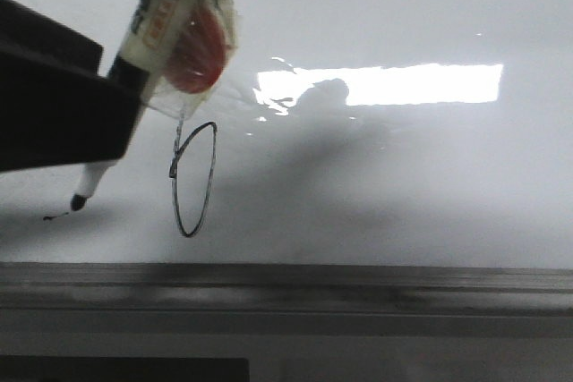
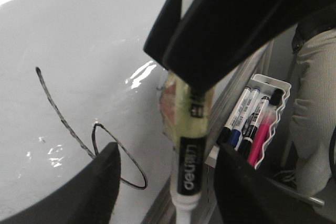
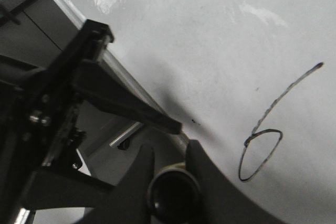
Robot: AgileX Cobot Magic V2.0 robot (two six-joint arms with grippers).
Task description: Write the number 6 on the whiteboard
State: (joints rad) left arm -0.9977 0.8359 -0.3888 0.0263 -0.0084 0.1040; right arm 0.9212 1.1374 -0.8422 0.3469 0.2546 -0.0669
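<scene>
The number 6 [image 1: 193, 181] is drawn in thin black line on the whiteboard [image 1: 403, 176]; its stem is partly hidden behind the marker [image 1: 148, 38], which has a wad of clear and red tape [image 1: 201, 46] on it. The 6 shows whole in the right wrist view [image 3: 283, 94]. My right gripper [image 3: 170, 153] is shut on the marker's back end [image 3: 173, 195]. My left gripper [image 2: 169, 153] is open, its fingers [image 2: 100, 187] wide apart on either side of the marker [image 2: 190, 150], not touching it. The marker tip [image 1: 79, 201] is left of the 6, close to the board.
A tiny black smudge [image 1: 55, 216] lies beside the marker tip. The grey metal edge strip [image 1: 286, 279] runs along the board's near side. A white tray [image 2: 278, 85] with several markers hangs past the board's edge, and a person's leg [image 2: 315, 103] stands beyond it.
</scene>
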